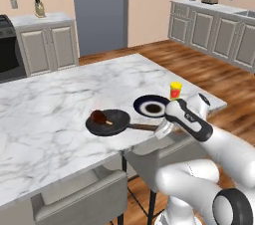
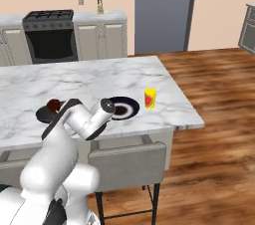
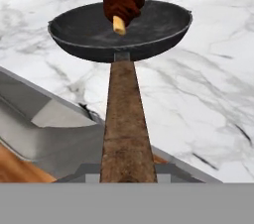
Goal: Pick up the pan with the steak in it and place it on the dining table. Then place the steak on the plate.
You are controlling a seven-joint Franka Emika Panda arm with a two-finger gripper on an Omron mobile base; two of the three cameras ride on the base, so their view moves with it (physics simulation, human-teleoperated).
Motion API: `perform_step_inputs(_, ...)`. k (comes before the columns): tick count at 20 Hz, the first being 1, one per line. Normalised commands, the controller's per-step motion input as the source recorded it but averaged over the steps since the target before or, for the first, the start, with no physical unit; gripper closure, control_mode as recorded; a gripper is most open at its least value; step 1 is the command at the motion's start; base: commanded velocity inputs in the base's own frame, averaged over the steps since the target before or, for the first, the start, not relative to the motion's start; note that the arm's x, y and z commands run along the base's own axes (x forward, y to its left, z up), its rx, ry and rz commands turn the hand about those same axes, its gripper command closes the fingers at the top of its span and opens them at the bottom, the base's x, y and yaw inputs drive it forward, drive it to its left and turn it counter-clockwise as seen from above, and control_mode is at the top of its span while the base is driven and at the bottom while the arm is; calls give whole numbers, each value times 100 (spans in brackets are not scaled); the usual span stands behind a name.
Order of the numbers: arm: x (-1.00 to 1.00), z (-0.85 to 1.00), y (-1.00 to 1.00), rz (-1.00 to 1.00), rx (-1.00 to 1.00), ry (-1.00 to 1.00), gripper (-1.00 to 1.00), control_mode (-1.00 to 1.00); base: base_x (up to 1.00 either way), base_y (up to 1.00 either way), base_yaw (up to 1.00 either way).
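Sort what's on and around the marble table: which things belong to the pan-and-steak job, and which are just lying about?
Part of the job:
- pan, its wooden handle in the claw
- steak, in the pan
- plate, beside the pan
- dining table

Lying about:
- yellow cup, by the plate
- knife block, on the far counter
- stove
- grey chair

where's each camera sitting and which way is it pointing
Left base view: behind the arm, left; faces forward and down over the dining table; white arm at lower right, pincer at the pan handle.
Right base view: behind, right; same table; arm at lower left hides much of the pan.
Hand view: on the hand, looking along the wooden handle to the steak.
Both base views share the plate and yellow cup.
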Motion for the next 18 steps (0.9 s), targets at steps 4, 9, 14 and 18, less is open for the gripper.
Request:
perform_step_inputs(4, 20, -41, 0, 0, 1, 1, 100, -100, 0, 0, 0)
perform_step_inputs(9, 21, -44, 0, -1, 1, 0, 100, -100, 0, 0, 0)
perform_step_inputs(14, 26, -31, 0, -1, 1, 0, 100, -100, 0, 0, 0)
perform_step_inputs(18, 24, -18, 0, 0, 0, 0, 100, -100, 0, 0, 0)
